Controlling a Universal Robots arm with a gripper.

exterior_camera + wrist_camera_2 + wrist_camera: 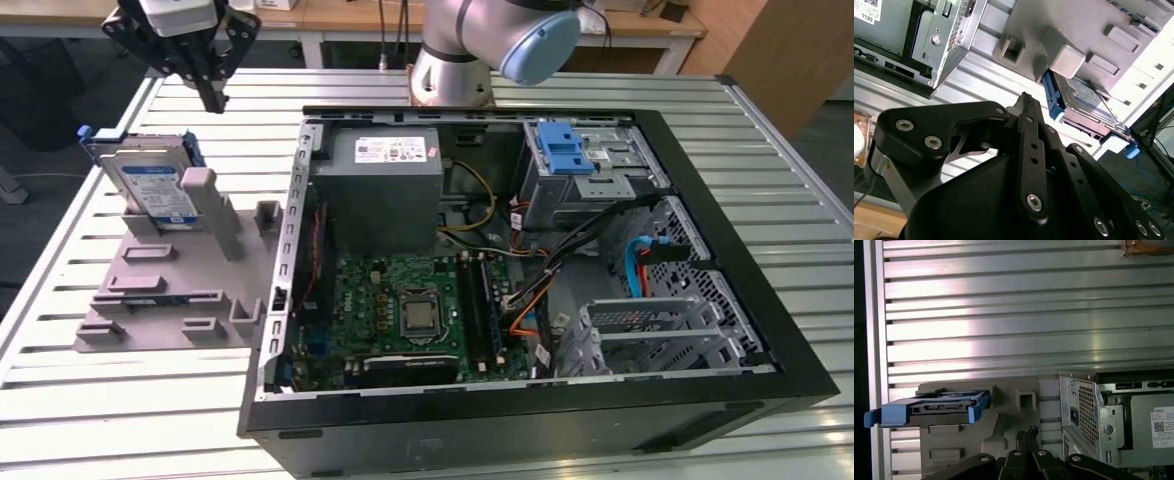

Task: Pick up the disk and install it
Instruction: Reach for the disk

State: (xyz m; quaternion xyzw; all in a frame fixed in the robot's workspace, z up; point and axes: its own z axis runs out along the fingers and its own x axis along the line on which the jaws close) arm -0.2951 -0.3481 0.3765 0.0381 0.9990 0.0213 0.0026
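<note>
1. Slatted aluminium table [80, 250] carrying an open black computer case [534, 400] on the exterior view's right and a grey moulded holder [160, 290] on its left.
2. Disk [150, 185]: a silver drive with a white-and-blue label, framed by a blue carrier. It stands on edge in a slot at the far end of the holder, leaning slightly against a grey post. In the first wrist view [929, 409] its blue frame juts past the holder's side; in the second wrist view [1084, 102] it sits behind a grey block of the holder.
3. Gripper [211, 98]: hangs over the table beyond the disk, fingers pointing down, apart from both disk and holder. Its jaws appear drawn together at the tips with nothing between them, as both wrist views [1026, 100] [1026, 432] also suggest.
4. Arm [454, 60]: its base stands at the table's far side, behind the case.
5. Case interior: grey power supply [387, 190], green motherboard [414, 300], and a metal drive cage [587, 175] with a blue latch in the far corner.
</note>
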